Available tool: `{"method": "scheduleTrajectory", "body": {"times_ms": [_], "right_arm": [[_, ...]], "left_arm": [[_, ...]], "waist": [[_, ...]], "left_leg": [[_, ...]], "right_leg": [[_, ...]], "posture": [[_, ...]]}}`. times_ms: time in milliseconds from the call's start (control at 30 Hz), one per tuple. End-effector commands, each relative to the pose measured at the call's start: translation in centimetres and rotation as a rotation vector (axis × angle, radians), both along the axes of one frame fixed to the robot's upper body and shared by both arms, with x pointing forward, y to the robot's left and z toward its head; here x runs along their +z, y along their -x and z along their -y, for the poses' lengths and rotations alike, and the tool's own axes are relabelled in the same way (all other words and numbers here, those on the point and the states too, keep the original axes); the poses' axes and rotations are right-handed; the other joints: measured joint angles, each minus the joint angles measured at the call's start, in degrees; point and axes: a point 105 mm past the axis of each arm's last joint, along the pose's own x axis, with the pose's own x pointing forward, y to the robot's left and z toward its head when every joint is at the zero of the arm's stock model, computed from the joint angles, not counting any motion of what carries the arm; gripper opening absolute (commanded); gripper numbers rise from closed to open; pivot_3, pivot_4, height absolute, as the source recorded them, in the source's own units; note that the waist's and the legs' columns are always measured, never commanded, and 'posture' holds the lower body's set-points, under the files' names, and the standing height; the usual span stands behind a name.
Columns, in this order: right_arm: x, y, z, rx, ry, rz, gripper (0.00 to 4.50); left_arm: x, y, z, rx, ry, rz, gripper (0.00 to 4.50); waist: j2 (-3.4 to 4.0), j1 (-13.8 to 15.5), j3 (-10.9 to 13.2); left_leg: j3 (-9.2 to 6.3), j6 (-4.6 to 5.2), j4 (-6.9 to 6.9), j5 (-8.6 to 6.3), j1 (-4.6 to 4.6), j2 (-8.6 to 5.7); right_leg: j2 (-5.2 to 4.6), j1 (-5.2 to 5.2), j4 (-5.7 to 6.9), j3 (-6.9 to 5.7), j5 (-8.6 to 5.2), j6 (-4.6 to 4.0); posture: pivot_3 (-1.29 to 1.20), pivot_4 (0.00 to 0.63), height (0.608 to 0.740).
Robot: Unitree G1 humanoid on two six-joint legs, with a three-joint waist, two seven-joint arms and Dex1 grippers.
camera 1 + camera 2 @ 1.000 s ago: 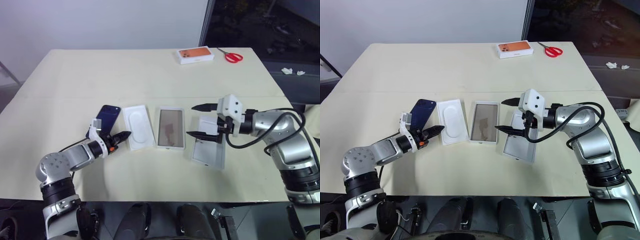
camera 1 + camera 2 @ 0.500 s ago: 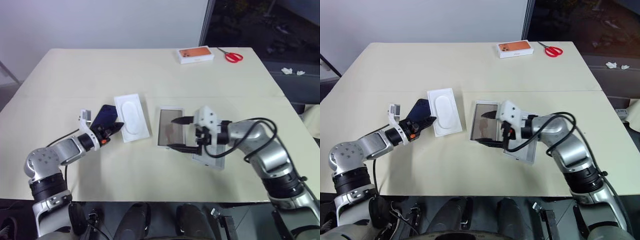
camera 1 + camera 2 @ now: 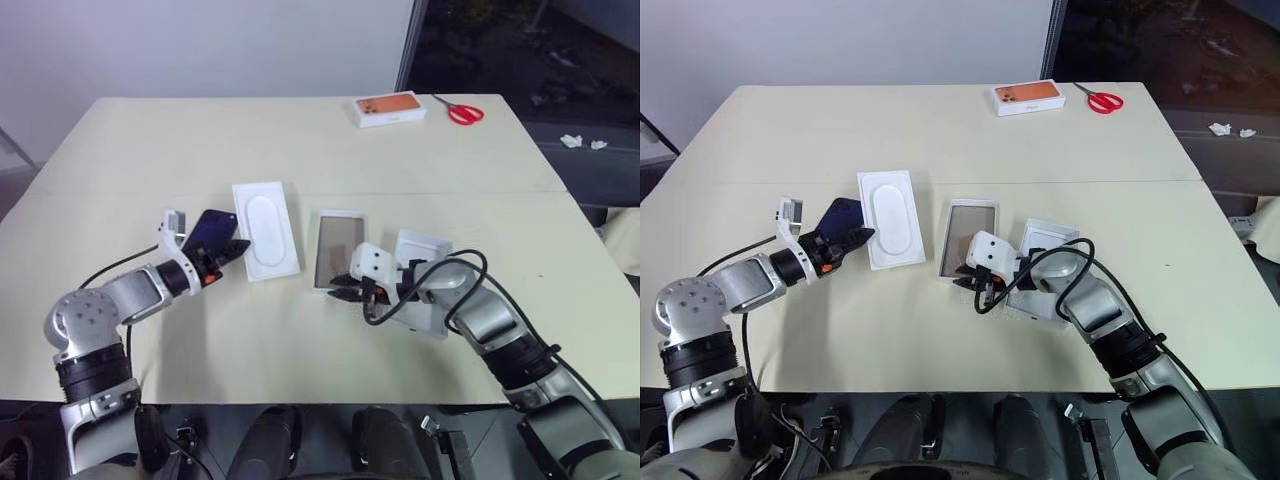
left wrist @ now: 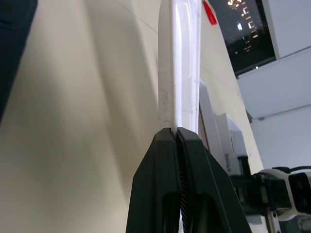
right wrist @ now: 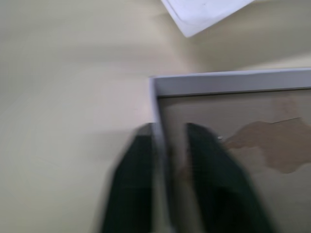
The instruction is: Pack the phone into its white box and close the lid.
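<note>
On the cream-topped bench (image 3: 420, 150), the robot's left end effector (image 3: 228, 253) has its two black fingers pressed together on the near edge of a thin white insert with an oval recess (image 3: 265, 228), which is held up off the bench; the left wrist view shows the insert's edge pinched between the fingertips. Just behind that end effector, to its left, the dark navy phone (image 3: 208, 231) sits tilted, apart from the insert; whether it rests on the bench or on the arm cannot be told.

To the right of the insert and apart from it, the white box (image 3: 338, 250) lies open side up, its brownish inner face showing. The right end effector (image 3: 347, 290) is at the box's near end, and in the right wrist view its fingers (image 5: 141, 179) straddle the thin white rim, one outside and one inside, closing on that wall.

Beside the box on its right, partly behind the right arm, lies the lid (image 3: 422, 250), plain white inside facing up.

At the far edge of the bench, well apart from the rest, stand a white box with an orange phone picture (image 3: 390, 108) and red-handled scissors (image 3: 462, 111).
</note>
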Motion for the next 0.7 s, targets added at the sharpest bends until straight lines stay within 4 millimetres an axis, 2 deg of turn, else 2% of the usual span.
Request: {"method": "scheduleTrajectory", "body": {"times_ms": [33,133,400,500,567,633,700], "right_arm": [[1.5,-0.1,-0.5,0.023,-0.044,0.04,0.04],[1.7,-0.2,-1.3,0.027,-0.059,0.043,0.04],[2.5,0.6,-4.2,0.106,-0.098,0.084,0.04],[2.4,0.8,-5.1,0.123,-0.112,0.059,0.04],[2.8,1.8,-6.0,0.175,-0.148,0.038,0.04],[3.0,2.4,-6.4,0.197,-0.176,0.001,0.61],[2.7,2.6,-6.4,0.21,-0.155,0.011,1.37]], "left_arm": [[1.1,0.2,0.0,-0.001,0.01,0.045,0.0],[2.4,-0.4,-0.1,0.032,0.017,0.121,0.0],[5.1,-0.6,0.4,0.002,0.136,0.165,0.0],[5.5,-0.4,0.5,-0.016,0.144,0.159,0.0],[5.2,-0.2,0.6,-0.027,0.142,0.14,0.0],[4.8,0.0,0.9,-0.038,0.14,0.126,0.0],[4.4,0.1,1.1,-0.043,0.136,0.112,0.0]], "waist": [[0.0,-0.03,0.0],[0.0,-0.11,0.0],[-0.01,-0.28,0.0],[-0.01,-0.88,0.01],[-0.01,-0.97,0.01],[-0.01,-0.98,0.01],[-0.01,-0.98,0.0]], "left_leg": [[0.0,0.0,0.0,0.0,0.0,0.01],[0.0,0.0,0.0,0.0,0.0,0.0],[-0.01,-0.01,0.01,0.0,0.0,0.01],[-0.03,-0.01,0.0,0.01,0.0,0.01],[-0.03,-0.02,-0.01,0.01,0.0,0.01],[-0.03,-0.02,-0.01,0.01,0.0,0.01],[-0.04,-0.02,-0.01,0.01,0.0,0.01]], "right_leg": [[0.01,0.0,0.0,0.0,0.0,0.0],[0.01,0.0,0.0,0.0,0.0,0.0],[0.01,0.0,0.0,0.0,0.0,0.0],[0.03,-0.03,0.03,-0.01,0.0,0.0],[0.03,-0.03,0.03,-0.01,0.0,0.0],[0.04,-0.03,0.03,-0.01,0.0,0.0],[0.04,-0.03,0.03,-0.01,0.0,0.0]], "posture": [[0.0,0.15,0.74],[0.0,0.15,0.74],[0.0,0.15,0.74],[0.0,0.15,0.74],[0.0,0.15,0.74],[0.0,0.15,0.74],[0.0,0.15,0.74]]}}
